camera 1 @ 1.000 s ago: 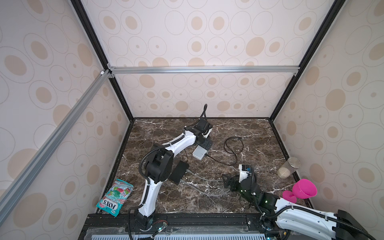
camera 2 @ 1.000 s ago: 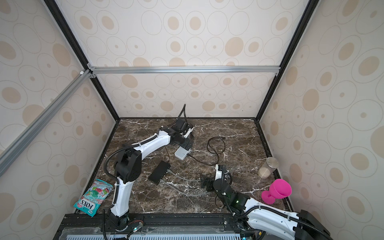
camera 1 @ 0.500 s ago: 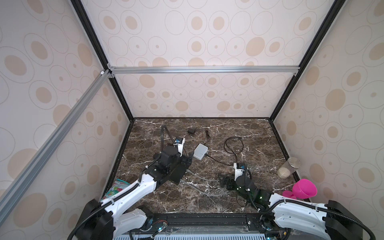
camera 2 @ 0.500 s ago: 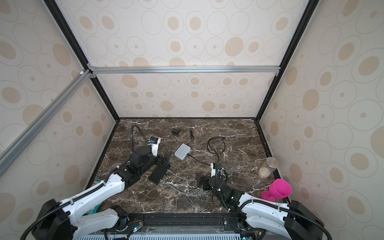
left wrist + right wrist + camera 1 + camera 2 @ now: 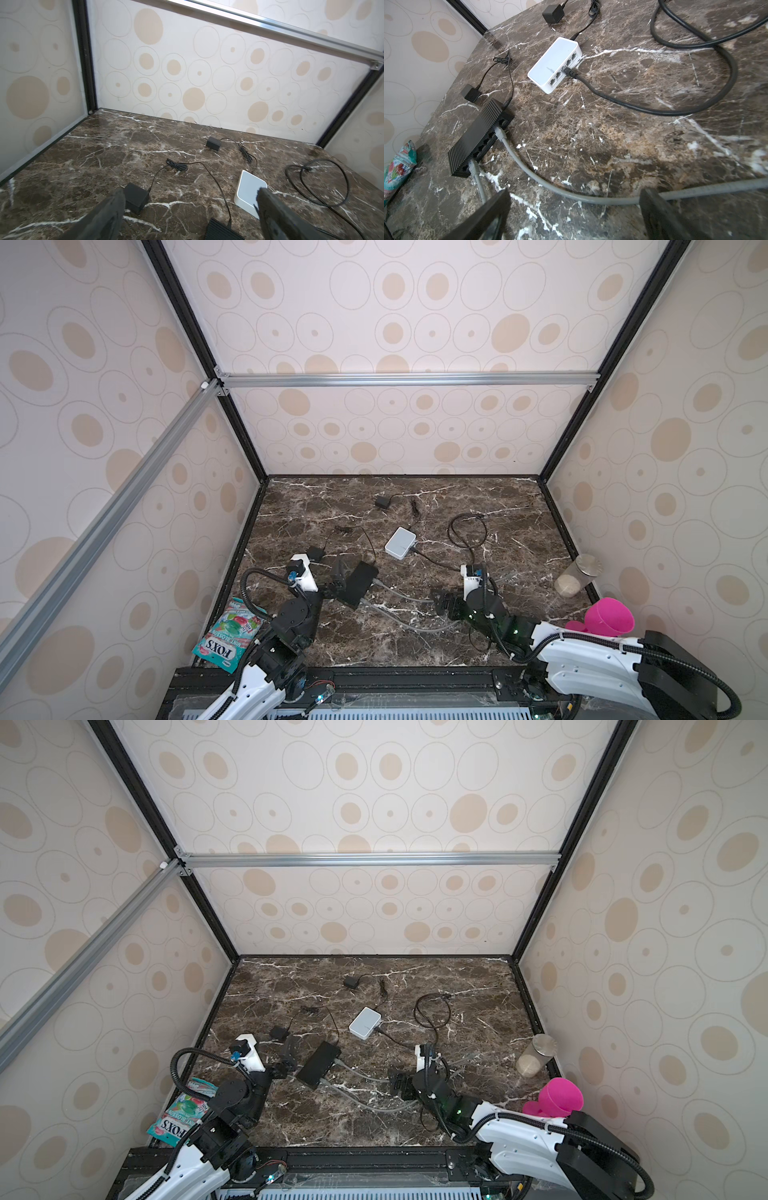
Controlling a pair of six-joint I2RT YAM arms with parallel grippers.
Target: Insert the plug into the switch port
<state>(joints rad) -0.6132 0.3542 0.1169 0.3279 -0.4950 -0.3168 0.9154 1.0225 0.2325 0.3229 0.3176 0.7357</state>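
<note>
The black plug [image 5: 568, 71] looks seated in a port of the white switch [image 5: 554, 62], upper middle of the right wrist view and mid-desk [image 5: 519, 531] in both top views. 2 grey cables [image 5: 591, 200] sit in the black switch [image 5: 477, 133], lower left. The left hand [image 5: 190, 192] and right hand [image 5: 575, 193] both gape wide, holding nothing. Insertion seems done, with only a seating check left.
</note>
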